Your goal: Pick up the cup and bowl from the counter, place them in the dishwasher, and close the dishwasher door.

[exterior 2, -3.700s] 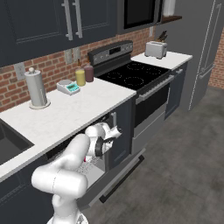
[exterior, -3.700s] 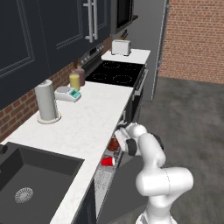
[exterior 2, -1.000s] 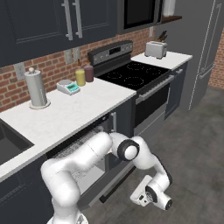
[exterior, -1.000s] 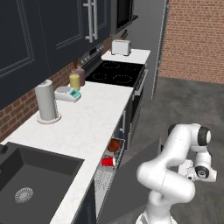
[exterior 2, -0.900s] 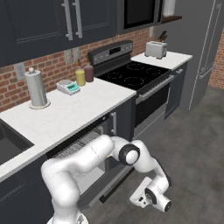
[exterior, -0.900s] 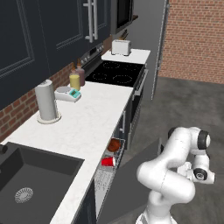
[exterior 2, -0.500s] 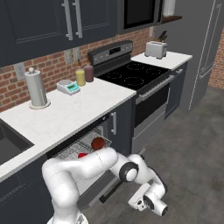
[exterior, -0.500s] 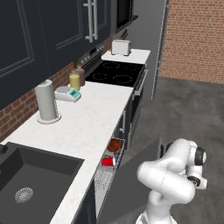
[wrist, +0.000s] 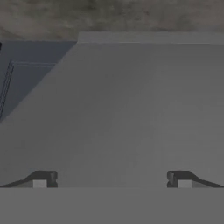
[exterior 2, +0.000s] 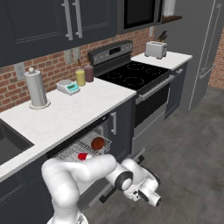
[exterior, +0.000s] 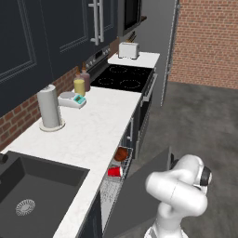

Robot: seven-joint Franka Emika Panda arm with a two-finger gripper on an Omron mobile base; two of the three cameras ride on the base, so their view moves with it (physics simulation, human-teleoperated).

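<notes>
Loading is judged done: one cup (exterior: 114, 172) and one bowl (exterior: 121, 154) are lying in the dishwasher (exterior 2: 83, 151) rack, cup at 7 o'clock of bowl. The gripper (wrist: 112, 179), fingers spread wide and empty, is being pressed low against the dishwasher door (wrist: 122, 113), presumably for lifting it shut.

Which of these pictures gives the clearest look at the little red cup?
The left base view: the cup lies on its side in the dishwasher rack, next to the bowl. The right base view shows most of it just above the arm.
</notes>
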